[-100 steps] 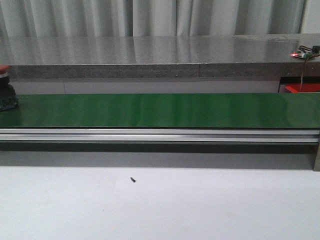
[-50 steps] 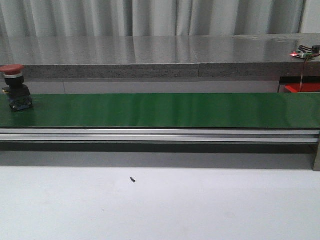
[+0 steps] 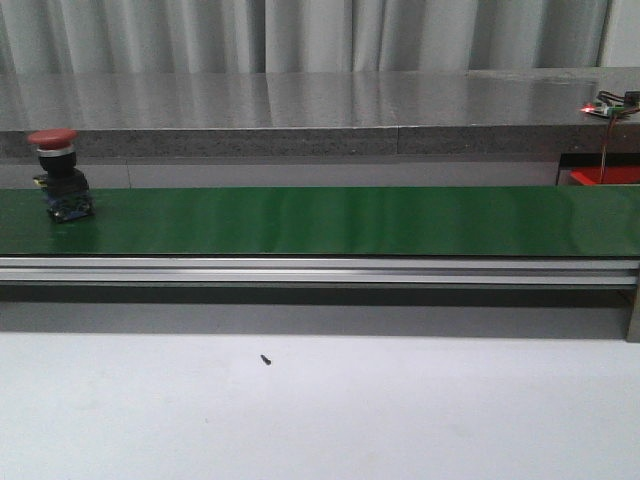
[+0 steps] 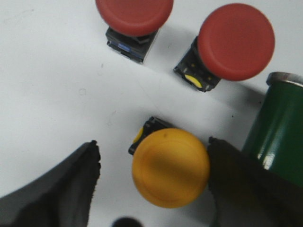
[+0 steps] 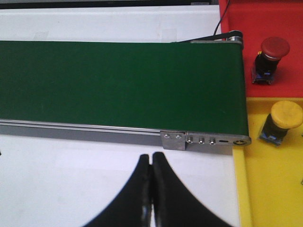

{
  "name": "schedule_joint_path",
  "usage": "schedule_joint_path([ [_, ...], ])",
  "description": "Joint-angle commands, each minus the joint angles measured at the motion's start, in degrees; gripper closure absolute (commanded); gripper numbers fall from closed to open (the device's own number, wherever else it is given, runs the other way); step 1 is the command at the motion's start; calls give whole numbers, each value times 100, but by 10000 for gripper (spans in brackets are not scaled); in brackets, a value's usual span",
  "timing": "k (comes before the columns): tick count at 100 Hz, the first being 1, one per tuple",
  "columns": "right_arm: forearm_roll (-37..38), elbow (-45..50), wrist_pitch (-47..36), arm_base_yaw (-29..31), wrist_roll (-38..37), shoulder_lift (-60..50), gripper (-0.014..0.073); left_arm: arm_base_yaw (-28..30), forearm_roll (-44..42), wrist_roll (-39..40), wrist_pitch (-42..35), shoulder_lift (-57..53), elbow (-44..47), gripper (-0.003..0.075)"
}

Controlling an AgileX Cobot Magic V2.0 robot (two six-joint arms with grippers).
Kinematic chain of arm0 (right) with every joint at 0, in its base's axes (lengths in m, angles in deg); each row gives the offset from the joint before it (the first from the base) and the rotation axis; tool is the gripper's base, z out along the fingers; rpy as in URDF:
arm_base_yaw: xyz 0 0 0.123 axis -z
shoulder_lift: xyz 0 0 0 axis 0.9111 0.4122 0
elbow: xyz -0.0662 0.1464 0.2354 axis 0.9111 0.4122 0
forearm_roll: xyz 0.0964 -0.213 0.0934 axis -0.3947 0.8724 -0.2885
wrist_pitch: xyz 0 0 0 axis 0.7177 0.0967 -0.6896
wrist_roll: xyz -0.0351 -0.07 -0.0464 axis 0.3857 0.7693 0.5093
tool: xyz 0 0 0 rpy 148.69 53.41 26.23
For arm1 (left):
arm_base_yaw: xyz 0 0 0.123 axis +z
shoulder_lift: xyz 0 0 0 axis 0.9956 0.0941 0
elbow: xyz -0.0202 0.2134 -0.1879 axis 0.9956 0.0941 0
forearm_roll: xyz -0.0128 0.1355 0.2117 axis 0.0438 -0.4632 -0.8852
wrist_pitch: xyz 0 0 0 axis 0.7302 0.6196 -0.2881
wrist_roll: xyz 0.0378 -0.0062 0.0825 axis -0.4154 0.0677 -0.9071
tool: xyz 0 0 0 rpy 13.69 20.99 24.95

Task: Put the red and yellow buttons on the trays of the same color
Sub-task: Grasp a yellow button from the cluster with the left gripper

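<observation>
Directly between the left gripper's (image 4: 154,184) wide-open fingers (image 4: 57,189) sits the yellow button (image 4: 170,168), upright, cap facing the wrist camera.

Red and yellow buttons, some sorted on their trays

We see one red button (image 3: 60,172) upright at the belt's left end, two more red ones (image 4: 134,21) (image 4: 230,45) beside a yellow button (image 4: 169,166) on the white surface, a red-capped button (image 5: 269,57) on the red tray (image 5: 251,21), and a yellow-capped one (image 5: 281,122) on the yellow tray (image 5: 265,184).
</observation>
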Motion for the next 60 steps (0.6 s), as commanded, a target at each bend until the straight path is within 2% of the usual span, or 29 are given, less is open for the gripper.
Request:
schedule_joint_path([
  [1,-27,-160,-358,-9,43,-44,662,14,88,56,-171,-305,-151,395],
  [13,-27,-160,-358,-9,43,-44,662,14,88,56,-158,-305,-151,503],
  [22,-27,-160,-358,-9,43,-44,662,14,88,56,-146,-305,-151,544],
  [60,-27,-160,-358,-9,43,-44,662,14,-59,56,-33,-777,-151,552],
])
